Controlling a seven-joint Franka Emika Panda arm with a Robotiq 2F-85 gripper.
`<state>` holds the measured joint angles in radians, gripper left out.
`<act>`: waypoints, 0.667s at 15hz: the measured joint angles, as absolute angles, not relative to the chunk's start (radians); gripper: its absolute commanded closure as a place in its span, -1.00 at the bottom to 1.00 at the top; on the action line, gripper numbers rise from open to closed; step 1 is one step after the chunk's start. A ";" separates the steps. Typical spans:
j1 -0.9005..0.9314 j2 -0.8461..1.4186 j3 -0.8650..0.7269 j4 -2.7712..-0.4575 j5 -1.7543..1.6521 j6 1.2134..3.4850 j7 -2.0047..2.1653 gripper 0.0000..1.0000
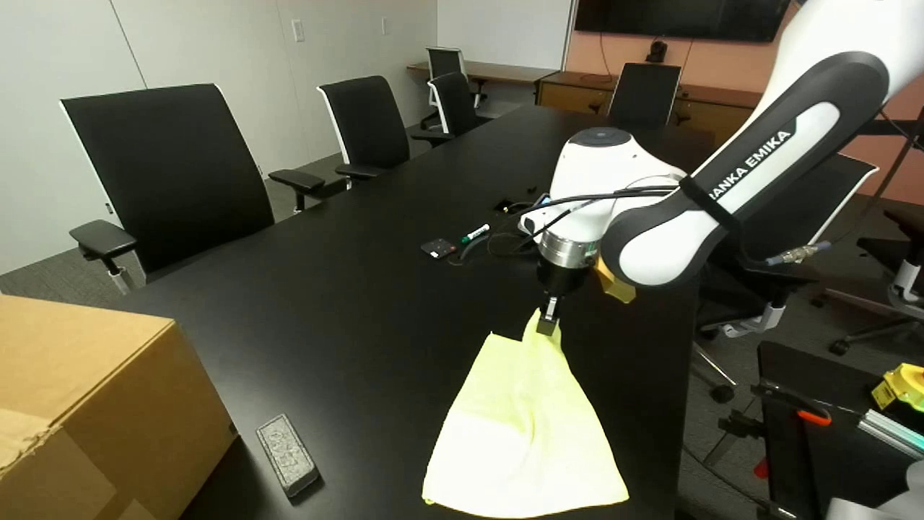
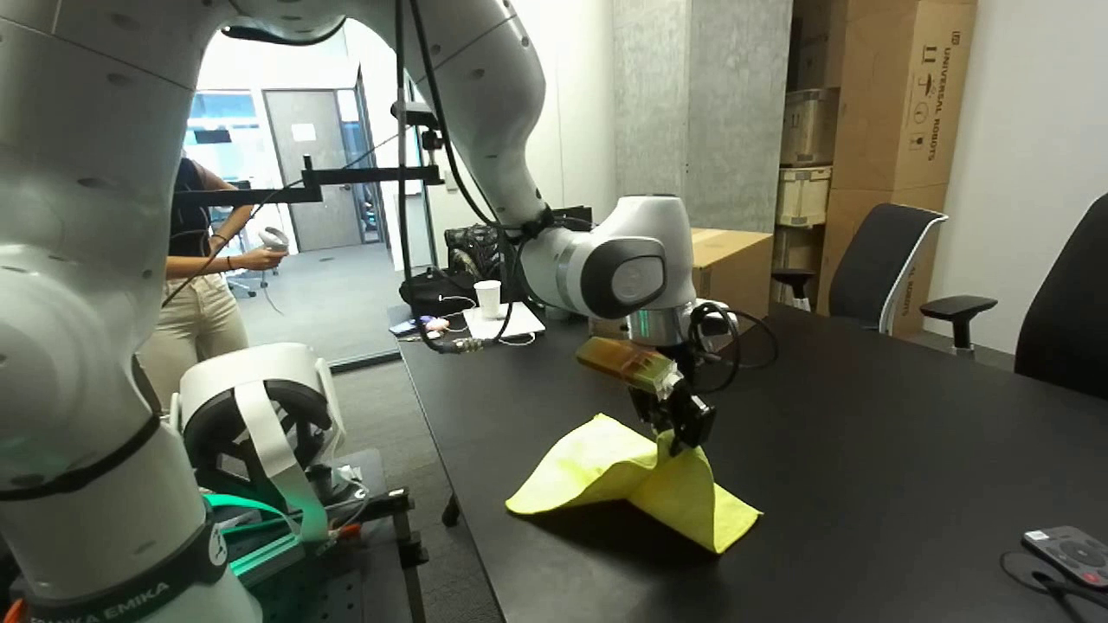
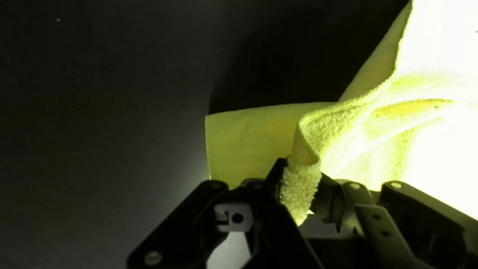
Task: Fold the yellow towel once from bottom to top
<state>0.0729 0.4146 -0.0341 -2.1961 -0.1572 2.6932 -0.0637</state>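
Observation:
The yellow towel (image 1: pixel 527 440) lies on the black table near its edge, and it shows in both exterior views (image 2: pixel 589 463). My gripper (image 1: pixel 548 323) is shut on a pinched part of the towel at one edge, seen also in an exterior view (image 2: pixel 684 437). The pinched part is raised in a peak, with a dark shadow under the lifted cloth. The rest of the towel slopes down to the table. In the wrist view, a fold of the towel (image 3: pixel 254 145) stands between the two fingers of the gripper (image 3: pixel 300 183), and a flat corner lies below it.
A cardboard box (image 1: pixel 115 412) stands on the table with a grey block (image 1: pixel 287 453) beside it. A small black device (image 1: pixel 438 248) and a green-white marker (image 1: pixel 475 233) lie farther off near cables. A white cup (image 2: pixel 487 298) stands near the box. Chairs line the table.

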 measured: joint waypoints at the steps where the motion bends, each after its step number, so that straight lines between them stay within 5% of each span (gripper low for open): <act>1: 0.081 0.435 -0.034 -2.168 -0.163 2.678 -0.050 0.94; 5: 0.132 0.521 -0.051 -2.072 -0.215 2.636 0.034 0.94; 6: 0.146 0.540 -0.057 -2.054 -0.225 2.633 0.055 0.27; 10: 0.198 0.585 -0.088 -1.997 -0.260 2.632 0.136 -0.20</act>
